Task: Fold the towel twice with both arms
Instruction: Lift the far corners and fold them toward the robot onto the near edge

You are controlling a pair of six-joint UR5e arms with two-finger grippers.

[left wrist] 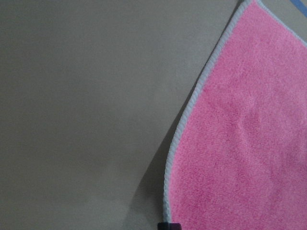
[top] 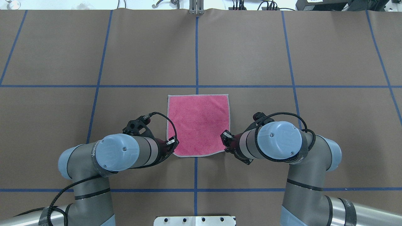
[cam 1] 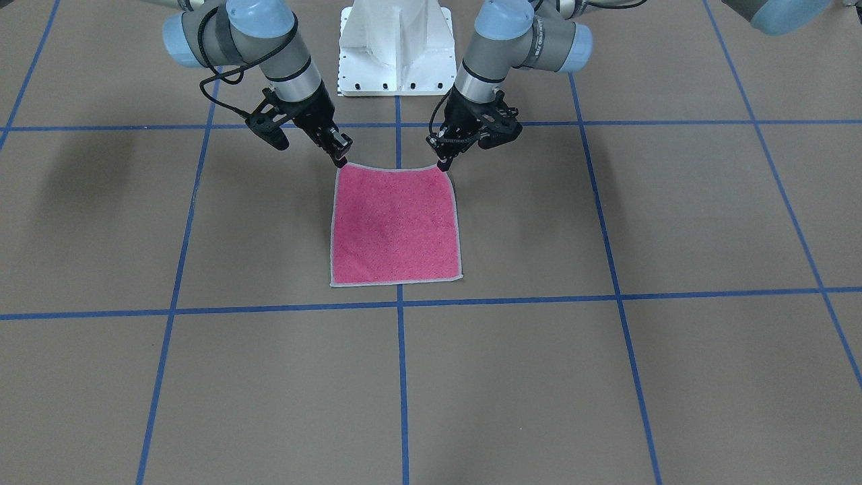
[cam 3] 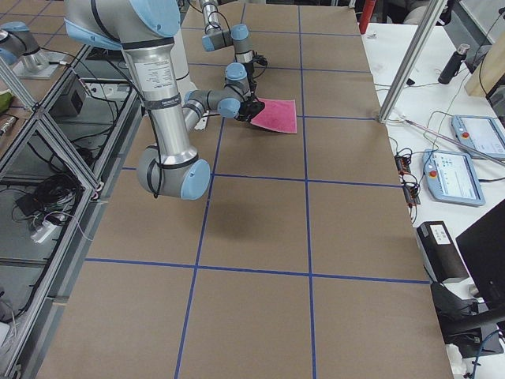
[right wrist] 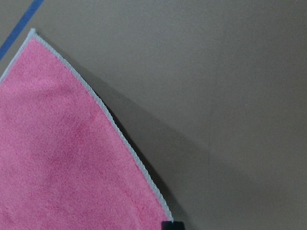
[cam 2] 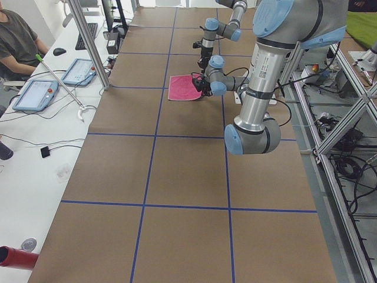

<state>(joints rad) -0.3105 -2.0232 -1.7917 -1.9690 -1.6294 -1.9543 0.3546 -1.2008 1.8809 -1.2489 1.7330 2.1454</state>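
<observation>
The left gripper (cam 1: 444, 162) has its fingers pressed together on one corner of the towel (cam 1: 396, 225), a corner of the edge nearest the white pedestal base (cam 1: 397, 47). The right gripper (cam 1: 340, 159) pinches the other corner of that edge in the same way. Both held corners stand a little off the table (cam 1: 606, 377). The light grey border between them sags in a shallow curve. In each wrist view a dark fingertip shows at the bottom edge beside the border, and a shadow lies on the table under the raised cloth.

The rest of the towel lies flat with its pink face up, out in front of the base and apart from it. It sits astride the blue tape line (cam 1: 402, 377) that runs straight out from the middle of the base. The edge farthest from the base stops near a crossing line of tape but does not touch it.

The left arm (cam 1: 518, 40) and the right arm (cam 1: 256, 40) come down on either side of the base, wrists angled inward towards each other, each with a black cable looped beside the wrist.

Across the table from the base, a person (cam 2: 17, 41) sits at a white desk that holds two tablets (cam 2: 35, 94).
</observation>
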